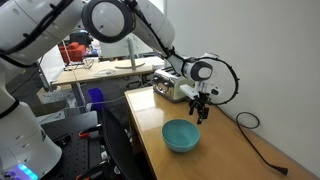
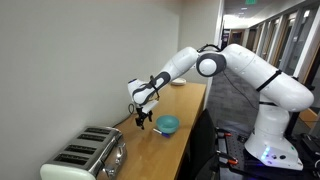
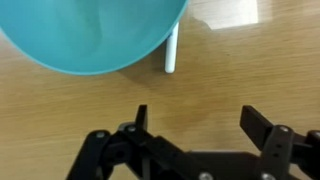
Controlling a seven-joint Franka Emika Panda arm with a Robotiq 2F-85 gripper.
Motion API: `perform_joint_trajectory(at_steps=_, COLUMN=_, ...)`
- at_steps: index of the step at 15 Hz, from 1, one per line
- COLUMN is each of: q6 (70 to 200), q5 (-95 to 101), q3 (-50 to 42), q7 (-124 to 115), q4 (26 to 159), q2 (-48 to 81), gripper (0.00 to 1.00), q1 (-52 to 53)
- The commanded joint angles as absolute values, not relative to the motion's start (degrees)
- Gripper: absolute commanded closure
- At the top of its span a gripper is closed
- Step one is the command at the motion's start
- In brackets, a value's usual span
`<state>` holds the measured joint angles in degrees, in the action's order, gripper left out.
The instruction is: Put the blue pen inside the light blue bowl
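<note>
Wrist view: nearest, the gripper [image 3: 197,128] hangs over the wooden table [image 3: 60,110], jaws spread wide, holding nothing. Beyond it the blue pen [image 3: 171,52], a thin pale stick, lies on the wood beside the light blue bowl [image 3: 90,35], its far end hidden under the rim. The bowl's visible inside holds nothing. Only the exterior views show the silver toaster [image 1: 168,88] farther back

Silver toaster [image 2: 88,153], black cable [image 1: 244,120] on wooden counter [image 1: 225,152].

I'm seeing a lab/office: wood counter [image 1: 232,150] w/ toaster [image 2: 90,156], cluttered workbench [image 1: 110,67] far back.
</note>
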<state>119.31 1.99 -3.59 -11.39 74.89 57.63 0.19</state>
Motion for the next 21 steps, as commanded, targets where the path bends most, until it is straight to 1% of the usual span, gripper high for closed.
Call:
perform_joint_trajectory(at_steps=1, q6=121.6, q5=2.4, q3=-4.1, q7=-11.0, q4=78.6, q2=55.8, gripper=0.0, q1=0.8)
perform_joint_trajectory(at_steps=6, q6=125.7, q5=2.3, q3=-4.4, q7=-12.1, q4=82.9, q2=54.2, gripper=0.0, q1=1.1)
perform_joint_trajectory(at_steps=10, q6=129.0, q5=2.1, q3=-4.9, q7=-12.7, q4=88.9, q2=51.4, gripper=0.0, q1=1.2)
perform_joint_trajectory(at_steps=14, q6=129.9, q5=2.1, q3=-5.1, q7=-13.0, q4=93.8, q2=48.6, gripper=0.0, q1=1.5)
perform_joint_trajectory(at_steps=15, q6=129.6, q5=2.1, q3=-4.9, q7=-12.7, q4=94.5, q2=48.1, gripper=0.05, q1=1.4)
perform_joint_trajectory(at_steps=16, q6=129.5, q5=2.2, q3=-4.9, q7=-12.8, q4=95.0, q2=47.7, gripper=0.26, q1=1.6)
perform_joint_trajectory(at_steps=18, q6=129.1, q5=2.3, q3=-4.8, q7=-12.5, q4=95.3, q2=47.4, gripper=0.31, q1=1.8)
perform_joint_trajectory(at_steps=21, q6=128.7, q5=2.4, q3=-4.8, q7=-12.6, q4=94.9, q2=47.6, gripper=0.54, q1=2.2)
